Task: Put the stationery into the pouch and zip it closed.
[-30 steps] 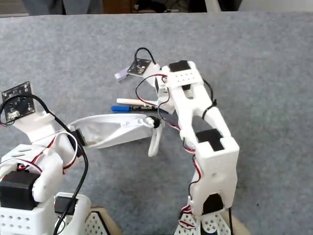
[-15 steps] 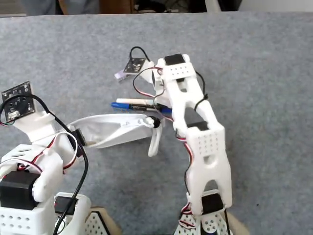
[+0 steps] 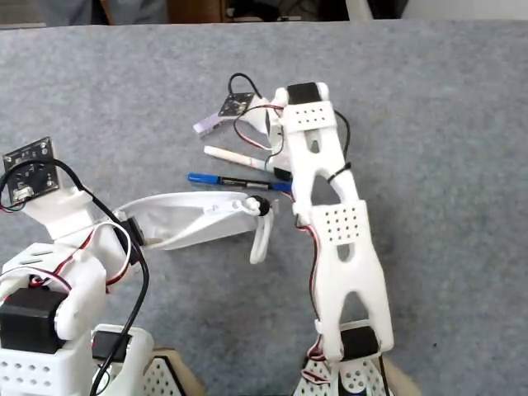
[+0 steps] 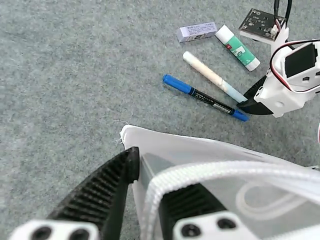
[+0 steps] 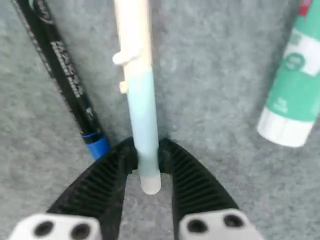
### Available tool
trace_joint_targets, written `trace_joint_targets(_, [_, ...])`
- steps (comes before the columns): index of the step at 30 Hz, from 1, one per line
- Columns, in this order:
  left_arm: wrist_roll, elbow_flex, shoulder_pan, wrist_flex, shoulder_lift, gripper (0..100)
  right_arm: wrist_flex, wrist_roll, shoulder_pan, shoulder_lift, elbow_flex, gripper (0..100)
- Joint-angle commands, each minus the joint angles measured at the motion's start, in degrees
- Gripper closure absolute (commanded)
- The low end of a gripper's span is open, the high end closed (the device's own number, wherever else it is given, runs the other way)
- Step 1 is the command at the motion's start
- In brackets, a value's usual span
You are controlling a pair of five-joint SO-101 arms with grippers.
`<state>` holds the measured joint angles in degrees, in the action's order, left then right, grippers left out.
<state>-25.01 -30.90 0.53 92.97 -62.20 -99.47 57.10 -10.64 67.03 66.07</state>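
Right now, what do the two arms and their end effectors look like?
Both the left arm and right arm are blocky white plastic with black servo motors; black, red and white cables loop alongside. Each wrist carries a small bare camera board. The left end effector and right end effector have black ribbed fingers on white bases.
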Motion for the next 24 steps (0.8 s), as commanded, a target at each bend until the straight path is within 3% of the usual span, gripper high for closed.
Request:
trace_joint_targets(1, [1.05, -2.24, -0.31, -0.79, 0.70, 97, -1.76, 0.35, 2.55, -1.80, -1.80, 98.6])
trace_joint_targets(13, [1.05, -2.77, -0.31, -0.88, 0.70, 97, -1.41, 3.52, 3.78, -25.45, -29.14, 98.6])
trace_joint_targets(24, [1.05, -2.77, -0.31, -0.79, 0.70, 97, -0.09, -5.80, 8.18, -49.01, -39.43, 98.6])
